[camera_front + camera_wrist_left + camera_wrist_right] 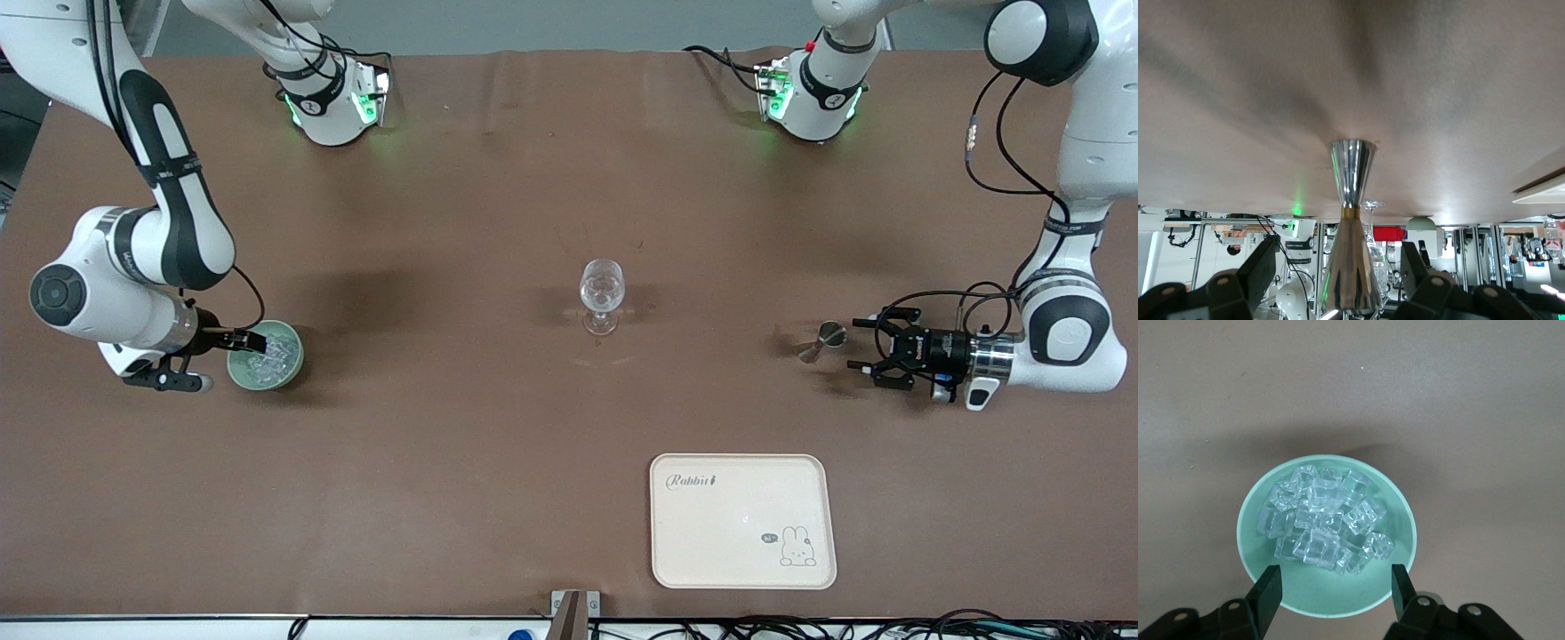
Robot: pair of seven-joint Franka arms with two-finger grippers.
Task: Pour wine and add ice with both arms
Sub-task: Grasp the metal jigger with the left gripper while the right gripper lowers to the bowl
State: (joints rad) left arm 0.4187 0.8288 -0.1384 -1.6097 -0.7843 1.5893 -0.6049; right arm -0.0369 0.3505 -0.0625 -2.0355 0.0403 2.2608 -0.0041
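Observation:
A clear wine glass (602,294) stands upright mid-table. A metal hourglass-shaped jigger (822,342) stands toward the left arm's end. My left gripper (855,344) is low, level with the jigger, open, its fingertips just short of it. In the left wrist view the jigger (1350,220) stands between the two spread fingers (1261,267) without touching them. A green bowl (289,369) holds the ice (271,354) toward the right arm's end. My right gripper (249,345) hangs over the bowl, open and empty. The right wrist view shows the ice (1325,520) heaped in the bowl (1318,597).
A cream tray (743,520) with a rabbit drawing lies near the front camera's edge of the table, nearer to the camera than the glass and the jigger. Both arm bases stand along the table's edge farthest from the camera.

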